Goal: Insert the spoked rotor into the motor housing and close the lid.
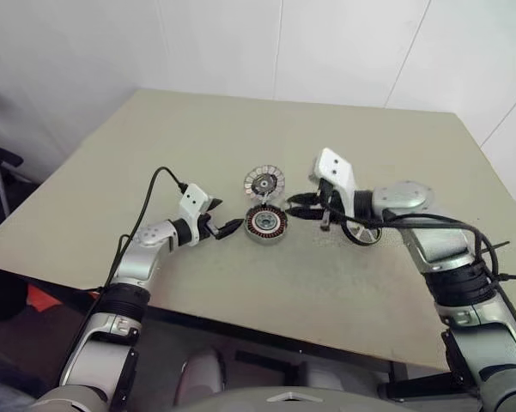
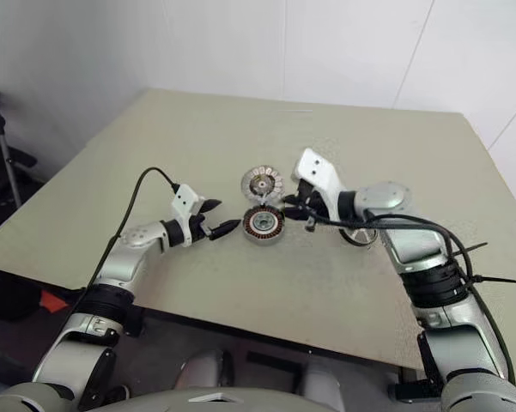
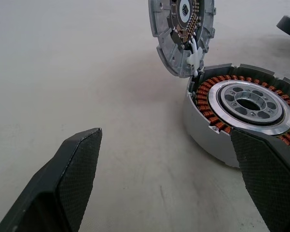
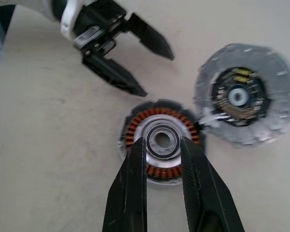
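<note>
The motor housing (image 1: pixel 266 223) sits near the middle of the bench (image 1: pixel 197 137), its copper windings facing up. The lid (image 1: pixel 264 182) is open, propped up at the housing's far edge and joined to it there by a short white link. So the seat is uncovered and nothing has been closed yet.

The spoked rotor (image 1: pixel 367 234) is not in the housing. It lies on the bench well to the right of it, under the right forearm, and a cable crosses over part of it. It appears to lie flat on its face, though the arm and cable hide too much to be sure.

The left pincer (image 1: pixel 232 214) is released, spread wide and empty. It hovers just left of the housing and points at the housing's side wall. The right pincer (image 1: pixel 292 206) hangs just right of the housing and lid, angled down toward them. It is open and empty, with nothing between its fingers.

The next move probably turns on one relation. The rotor lies behind the right pincer's tip, back along its own arm, while the pincer faces the housing. The right arm is far nearer the rotor, but it would have to draw back and turn toward the rotor. The rotor is a flat disc with no long axis, so its rim could likely be pinched from any side.
</note>
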Available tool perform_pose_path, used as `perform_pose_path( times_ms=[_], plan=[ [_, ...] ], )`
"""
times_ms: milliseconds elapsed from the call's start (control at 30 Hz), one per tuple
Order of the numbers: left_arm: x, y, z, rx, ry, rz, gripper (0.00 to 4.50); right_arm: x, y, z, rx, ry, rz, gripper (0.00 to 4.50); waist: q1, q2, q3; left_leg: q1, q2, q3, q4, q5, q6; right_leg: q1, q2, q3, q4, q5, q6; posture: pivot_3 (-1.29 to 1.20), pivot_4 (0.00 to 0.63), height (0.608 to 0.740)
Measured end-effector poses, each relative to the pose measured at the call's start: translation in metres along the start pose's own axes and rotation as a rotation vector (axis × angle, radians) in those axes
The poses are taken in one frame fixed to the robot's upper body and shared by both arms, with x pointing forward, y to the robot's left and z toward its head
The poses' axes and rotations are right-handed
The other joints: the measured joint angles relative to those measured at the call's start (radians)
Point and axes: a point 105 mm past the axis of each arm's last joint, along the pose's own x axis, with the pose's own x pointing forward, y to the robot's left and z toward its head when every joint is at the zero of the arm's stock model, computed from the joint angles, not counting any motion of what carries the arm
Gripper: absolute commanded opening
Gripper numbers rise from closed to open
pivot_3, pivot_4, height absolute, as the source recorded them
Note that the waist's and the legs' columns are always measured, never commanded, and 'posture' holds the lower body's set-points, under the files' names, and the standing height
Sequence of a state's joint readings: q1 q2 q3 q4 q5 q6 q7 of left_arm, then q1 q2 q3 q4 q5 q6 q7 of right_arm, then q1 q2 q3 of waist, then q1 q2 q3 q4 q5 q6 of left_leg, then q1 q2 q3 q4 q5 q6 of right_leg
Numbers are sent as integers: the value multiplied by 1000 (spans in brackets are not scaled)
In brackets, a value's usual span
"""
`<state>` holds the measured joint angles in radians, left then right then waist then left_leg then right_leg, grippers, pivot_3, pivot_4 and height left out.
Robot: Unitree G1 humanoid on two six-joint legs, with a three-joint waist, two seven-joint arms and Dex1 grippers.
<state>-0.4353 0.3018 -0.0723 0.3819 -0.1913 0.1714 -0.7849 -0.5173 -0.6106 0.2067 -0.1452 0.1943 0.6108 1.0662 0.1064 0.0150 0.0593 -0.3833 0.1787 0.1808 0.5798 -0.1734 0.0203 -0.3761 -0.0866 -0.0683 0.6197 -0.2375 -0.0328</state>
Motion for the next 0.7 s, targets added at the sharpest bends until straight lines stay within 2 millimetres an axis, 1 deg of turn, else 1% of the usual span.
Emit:
perform_pose_path(
  times_ms=[100, 200, 300, 400, 500, 600, 700],
  plan=[
    [-2, 0, -2, -2, 7, 3, 4500, -1, 6, -13, 27, 36, 11, 661, 3, 0, 0, 0, 0, 0, 0, 0, 0, 0, 0, 0, 0, 0, 0, 0, 0, 740],
    [-3, 1, -4, -3, 14, 6, 4500, -12, 5, -29, 43, 97, -6, 661, 6, 0, 0, 1, 0, 0, 0, 0, 0, 2, 0, 0, -1, 0, 0, 0, 0, 740],
    [-4, 1, -4, -3, 15, 4, 4500, -24, 11, -49, 70, 166, -2, 661, 13, 0, 0, 2, 0, 0, 0, 0, 0, 2, 0, 0, -1, 0, 0, 0, 0, 740],
    [-4, 1, -4, -3, 17, -2, 4500, -40, 23, -65, 84, 233, 26, 661, 18, 0, 0, 2, 0, 0, -1, 0, 0, 2, 0, 0, -2, 0, 0, 0, 0, 740],
    [-4, 1, -4, -3, 19, -3, 4500, -56, 39, -80, 95, 294, 69, 661, 22, 0, 0, 3, 0, 0, -1, 0, 0, 5, 0, 0, -3, 0, 1, 0, 0, 740],
    [-4, 1, -4, -3, 21, -6, 4500, -70, 56, -87, 113, 318, 116, 661, 24, 0, 0, 5, 0, 0, -1, 0, 0, 7, 0, 0, -4, -1, 3, 0, 0, 740],
    [-4, 1, -4, -2, 22, -11, 4500, -84, 71, -96, 124, 355, 146, 661, 25, 0, 0, 7, 0, -1, -1, -1, 1, 9, 0, 0, -6, -4, 8, 0, 0, 740]
  ],
)
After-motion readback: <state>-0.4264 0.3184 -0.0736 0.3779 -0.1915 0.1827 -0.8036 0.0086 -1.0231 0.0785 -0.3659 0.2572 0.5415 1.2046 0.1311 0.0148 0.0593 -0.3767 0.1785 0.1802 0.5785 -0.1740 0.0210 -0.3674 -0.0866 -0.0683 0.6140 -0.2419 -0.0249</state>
